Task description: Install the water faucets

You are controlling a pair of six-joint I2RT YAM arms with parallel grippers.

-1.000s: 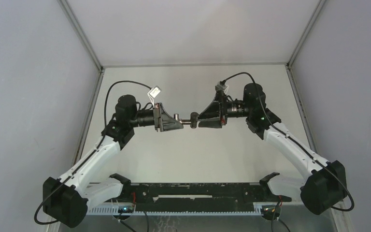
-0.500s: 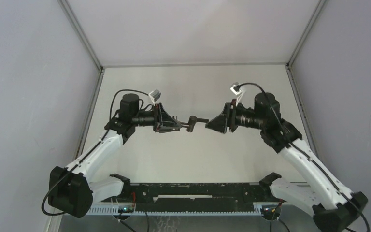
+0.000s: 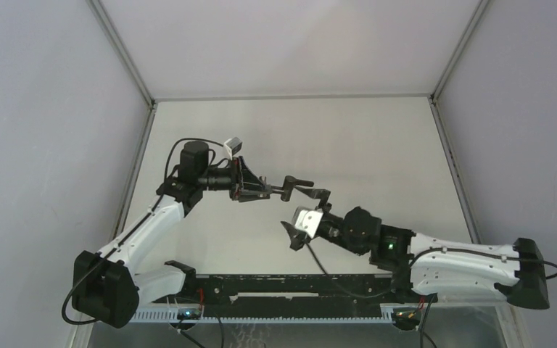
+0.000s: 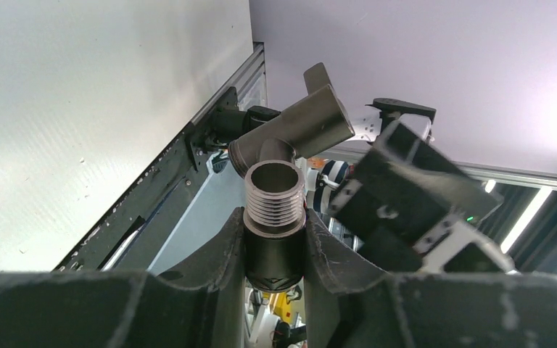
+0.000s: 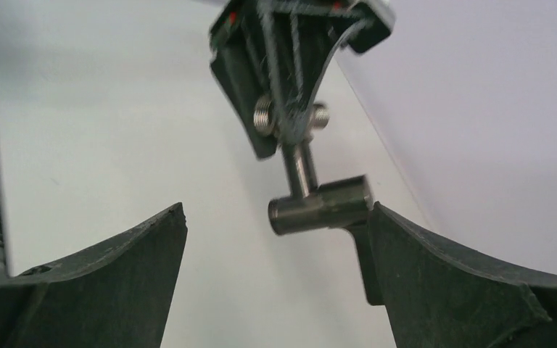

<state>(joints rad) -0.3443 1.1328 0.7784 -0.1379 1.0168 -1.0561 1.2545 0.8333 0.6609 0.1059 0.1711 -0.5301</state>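
My left gripper (image 3: 265, 190) is shut on the silvery threaded fitting (image 4: 274, 210) and holds it in the air above the table. The dark T-shaped tap piece (image 3: 295, 183) sticks out from the fitting's end, and it also shows in the left wrist view (image 4: 297, 130). My right gripper (image 3: 303, 214) is open and empty, high above the table and just right of and nearer than the tap. In the right wrist view the tap (image 5: 323, 205) hangs between my spread fingers, its thin lever (image 5: 359, 254) close to the right finger (image 5: 464, 290). The left gripper (image 5: 290, 72) shows behind it.
A black rail (image 3: 297, 286) runs along the near edge between the arm bases. The pale table (image 3: 348, 138) is boxed in by grey walls on the left, right and back.
My right arm has drawn back from the tap, then swung down and toward the near edge, and its gripper is now open beside the tap. My left gripper still holds the fitting, which has tilted slightly.
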